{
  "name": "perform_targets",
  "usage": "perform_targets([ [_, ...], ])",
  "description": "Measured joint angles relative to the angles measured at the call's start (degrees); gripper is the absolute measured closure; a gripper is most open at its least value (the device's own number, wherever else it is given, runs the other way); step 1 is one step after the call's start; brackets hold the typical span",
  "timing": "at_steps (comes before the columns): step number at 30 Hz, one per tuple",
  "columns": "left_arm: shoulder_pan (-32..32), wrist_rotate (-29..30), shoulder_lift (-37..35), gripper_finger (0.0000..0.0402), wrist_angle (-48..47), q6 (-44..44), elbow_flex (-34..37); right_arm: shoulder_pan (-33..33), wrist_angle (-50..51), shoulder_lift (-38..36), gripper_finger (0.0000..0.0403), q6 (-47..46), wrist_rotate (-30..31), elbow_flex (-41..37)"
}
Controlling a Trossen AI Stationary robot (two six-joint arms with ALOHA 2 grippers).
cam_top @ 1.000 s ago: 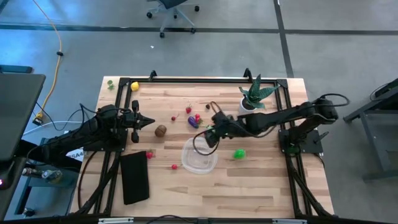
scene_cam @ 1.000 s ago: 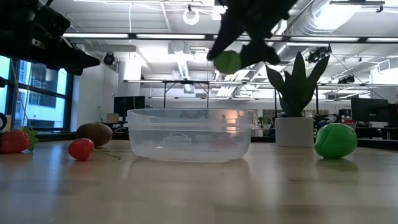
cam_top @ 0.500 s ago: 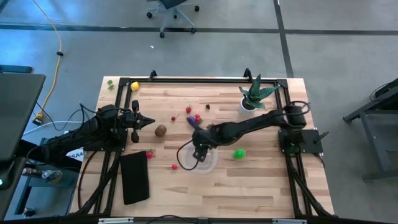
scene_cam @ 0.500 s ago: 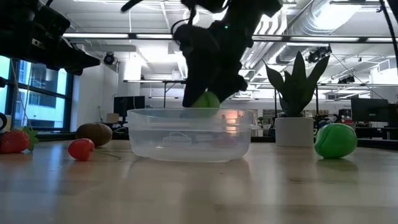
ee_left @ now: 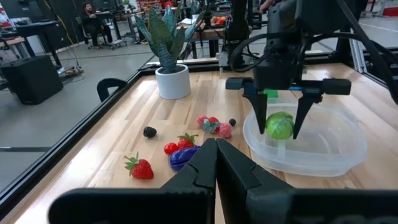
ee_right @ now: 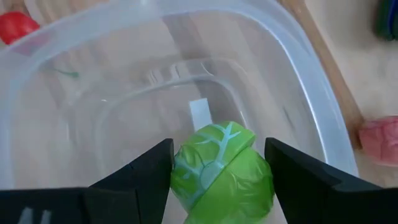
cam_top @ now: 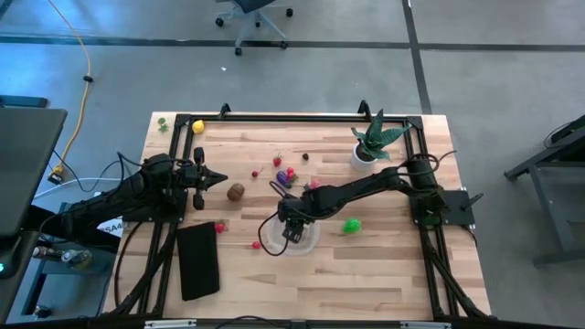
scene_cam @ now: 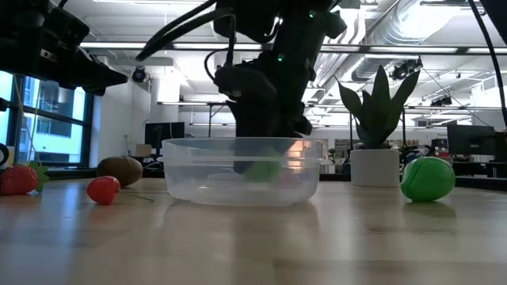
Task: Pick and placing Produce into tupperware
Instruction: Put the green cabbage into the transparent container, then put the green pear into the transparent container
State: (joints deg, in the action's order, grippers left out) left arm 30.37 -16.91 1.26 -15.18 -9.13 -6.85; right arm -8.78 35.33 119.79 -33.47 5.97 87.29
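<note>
The clear round tupperware stands at the table's middle. My right gripper reaches down into it, shut on a bright green leafy ball. A second green piece lies on the table right of the container. The brown piece, the purple one and small red ones lie to the left and far side. My left gripper hovers shut near the brown piece. My right gripper pinches the green ball at its two opposite sides, one finger on each side. The fingers come from above, pointing down into the container. The ball sits below the rim, low inside. I cannot tell whether it touches the container's floor.
A spiky plant in a white pot stands at the far right. A flat black rectangle lies near the left edge. A yellow piece sits in the far left corner. Bare wood stretches along the near side.
My right gripper has carried the green ball toward the table's left and near edge and down, from above the tupperware's rim to low inside it. The ball has stayed between the fingers throughout.
</note>
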Motion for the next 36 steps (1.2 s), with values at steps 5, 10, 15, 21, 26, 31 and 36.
perform_targets([
  [5,0.00,0.00,0.00,0.0401,0.00,0.00,0.00,-0.02,0.06,0.00,0.0172,0.38,0.00,0.00],
  [10,0.00,0.00,0.00,0.0401,0.00,0.00,0.00,-0.02,0.37,0.00,0.0160,0.53,0.65,0.00],
  [15,-0.01,0.00,0.00,0.0401,-0.01,0.00,0.00,0.00,0.61,0.00,0.0132,0.52,1.07,0.00],
  [21,0.00,0.00,0.00,0.0401,0.00,0.00,0.00,-0.02,0.49,0.00,0.0102,0.96,1.10,0.00],
  [26,0.00,0.00,0.00,0.0401,-0.01,-0.01,0.00,-0.29,2.19,-0.22,0.0095,0.99,1.97,1.61],
  [31,-0.02,0.02,0.00,0.0401,0.00,-0.02,0.00,-2.55,9.75,-0.26,0.0095,3.73,8.41,8.90],
  [36,0.00,0.00,0.00,0.0401,0.00,0.00,0.00,-6.63,21.75,-0.37,0.0095,5.31,19.05,17.95],
])
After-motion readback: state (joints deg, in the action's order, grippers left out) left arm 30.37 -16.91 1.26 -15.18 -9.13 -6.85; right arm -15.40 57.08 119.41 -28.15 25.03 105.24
